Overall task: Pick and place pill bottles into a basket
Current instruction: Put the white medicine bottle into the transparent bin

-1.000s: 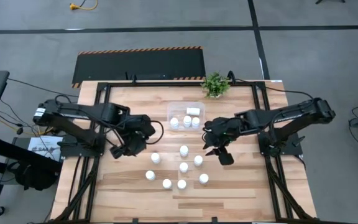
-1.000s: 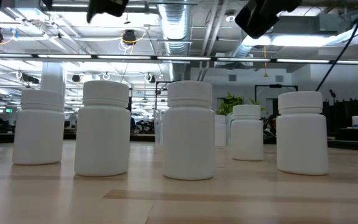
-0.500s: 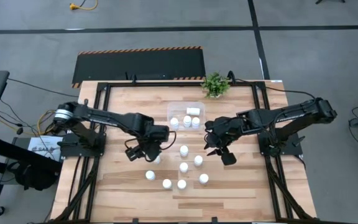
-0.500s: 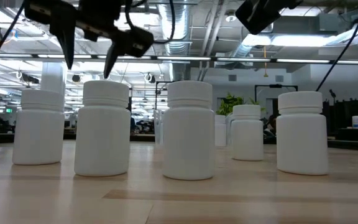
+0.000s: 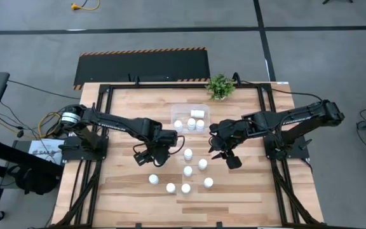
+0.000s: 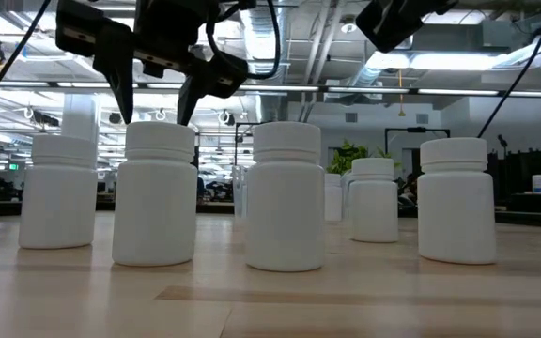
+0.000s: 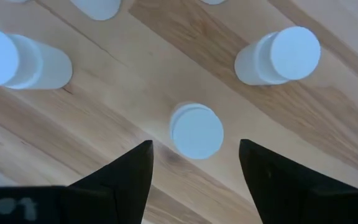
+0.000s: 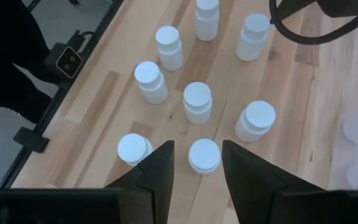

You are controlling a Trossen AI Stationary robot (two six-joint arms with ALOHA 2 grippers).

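Observation:
Several white pill bottles [image 5: 187, 170] stand upright on the wooden table, near its middle. My left gripper [image 7: 195, 144] is open and points down over one bottle [image 7: 196, 132]. In the low view its two fingertips [image 6: 123, 115] hang just above that bottle's cap [image 6: 161, 136], touching nothing. The clear basket [image 5: 176, 109] stands at the far middle with several bottles [image 5: 191, 123] in it. My right gripper [image 5: 223, 154] hangs high above the table's right half. Its fingers [image 8: 160, 165] are drawn close together and hold nothing.
A small green potted plant [image 5: 220, 86] stands at the far edge, right of the basket. Black frame rails [image 5: 100, 127] run along the table's left and right sides. Bare wood lies toward the near edge.
My left gripper has swung from the table's left side toward the middle and come down, tipping further downward. It now hangs over the leftmost bottle of the far row, with the same gap between its fingers. No bottle has moved.

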